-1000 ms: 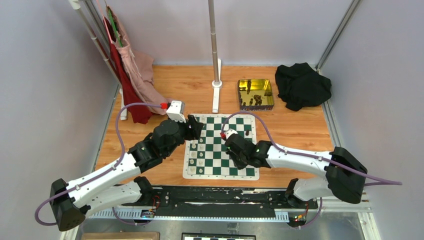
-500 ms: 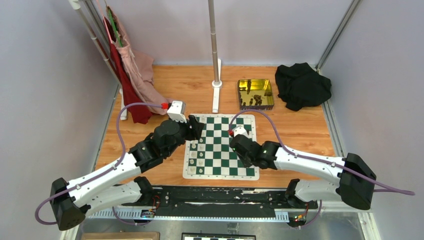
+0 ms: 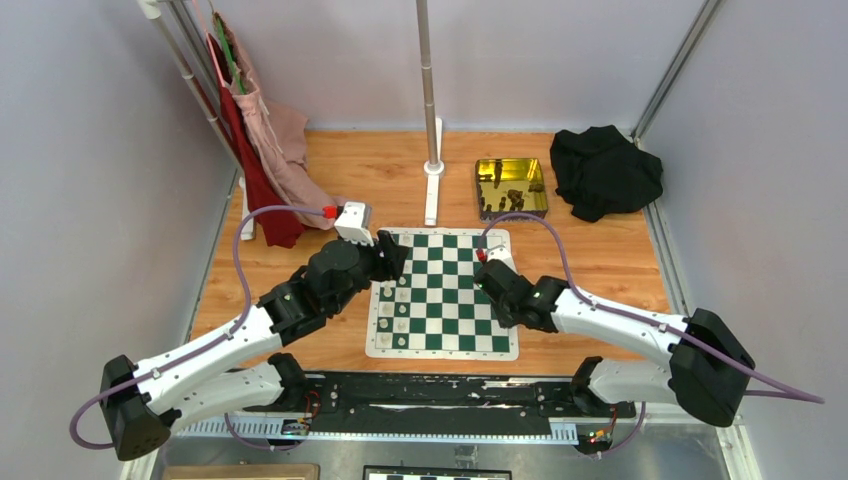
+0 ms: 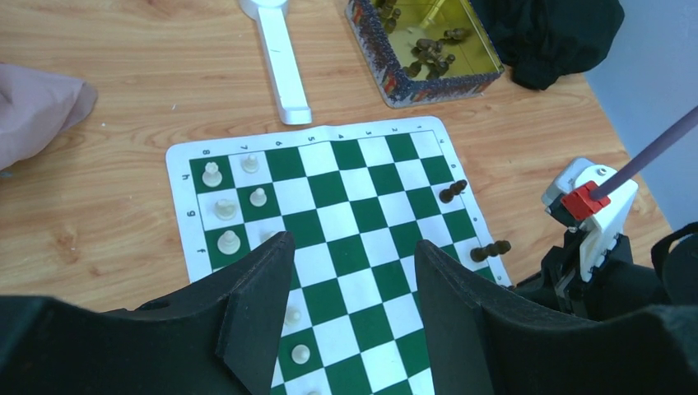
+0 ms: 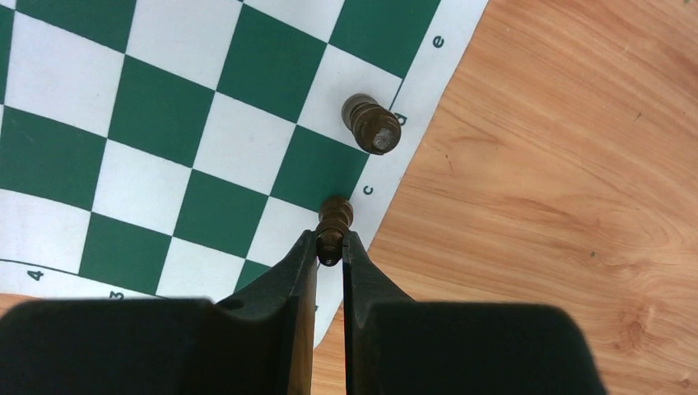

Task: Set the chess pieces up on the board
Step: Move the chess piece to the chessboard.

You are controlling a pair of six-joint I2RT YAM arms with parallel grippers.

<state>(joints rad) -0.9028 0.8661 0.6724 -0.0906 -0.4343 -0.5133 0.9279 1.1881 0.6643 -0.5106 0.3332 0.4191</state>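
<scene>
The green-and-white board lies between my arms. My right gripper is shut on a dark brown chess piece, held just above the board's right edge by the border letters. A second dark piece stands two squares farther along that edge. In the left wrist view both dark pieces show at the board's right side. My left gripper hangs open over the board's left half with nothing between its fingers. Cream-white figures fill the left columns.
A gold tin holding more dark pieces sits beyond the board's far right corner. A black cloth lies to its right, a white pole base behind the board, and hanging clothes at far left.
My right arm has carried the dark piece rightward and farther away, from mid-board to the board's right edge. The left arm has stayed still.
</scene>
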